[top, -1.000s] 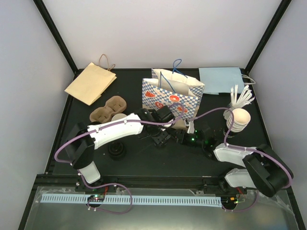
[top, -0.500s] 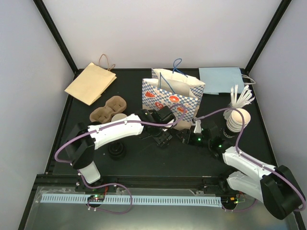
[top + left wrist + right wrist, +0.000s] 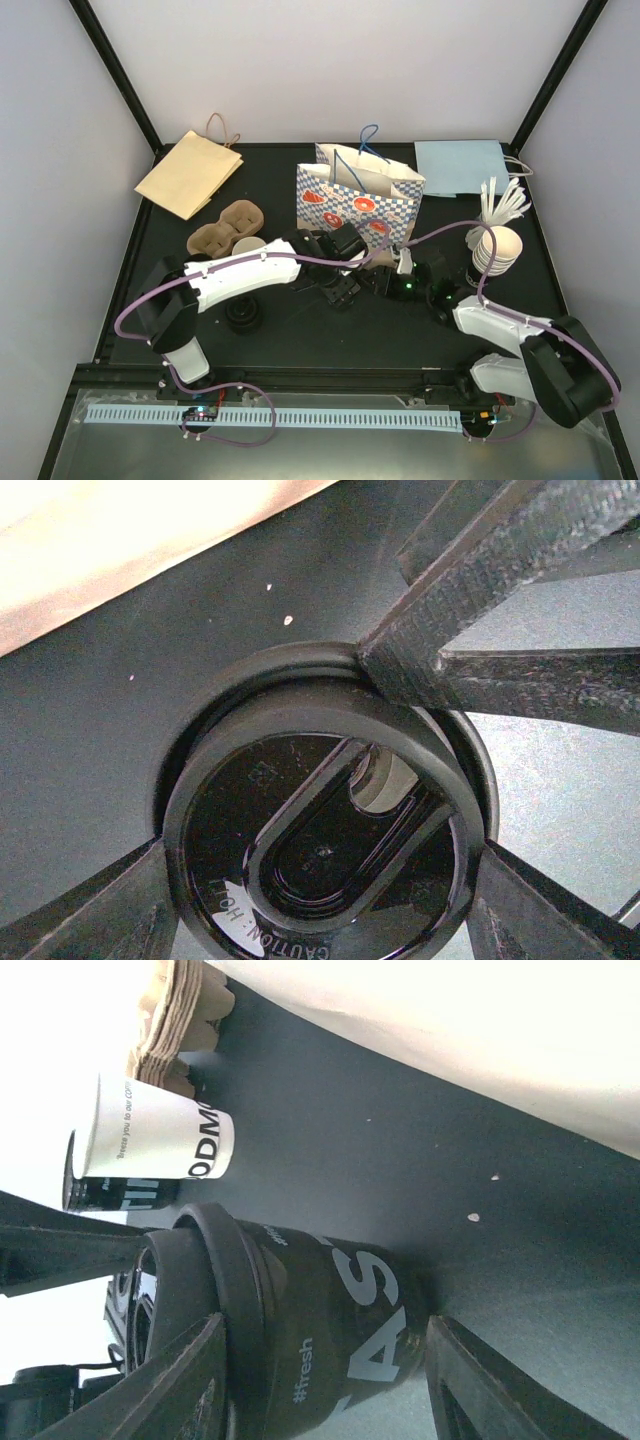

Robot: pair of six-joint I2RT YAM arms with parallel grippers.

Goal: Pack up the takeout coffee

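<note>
A black takeout cup (image 3: 350,1305) with white lettering stands on the black table in front of the patterned paper bag (image 3: 358,200). A black lid (image 3: 320,850) marked "CAUTION: HOT" sits on top of it. My left gripper (image 3: 340,285) comes down from above, and its fingers (image 3: 90,910) press on opposite sides of the lid rim. My right gripper (image 3: 382,284) is at the cup's right side. It is open in the right wrist view (image 3: 320,1370), with the cup framed between its fingers (image 3: 185,1385). One right finger (image 3: 470,560) touches the lid's edge.
A white paper cup (image 3: 250,245) stands beside a brown cup carrier (image 3: 228,226), with another black cup (image 3: 243,315) nearer. A flat brown bag (image 3: 190,172) lies back left and a blue bag (image 3: 462,165) back right. Stacked cups (image 3: 497,250) and white stirrers (image 3: 505,200) stand right.
My right arm swung its elbow out and back while its gripper stayed beside the black cup. My left gripper has stayed on the lid.
</note>
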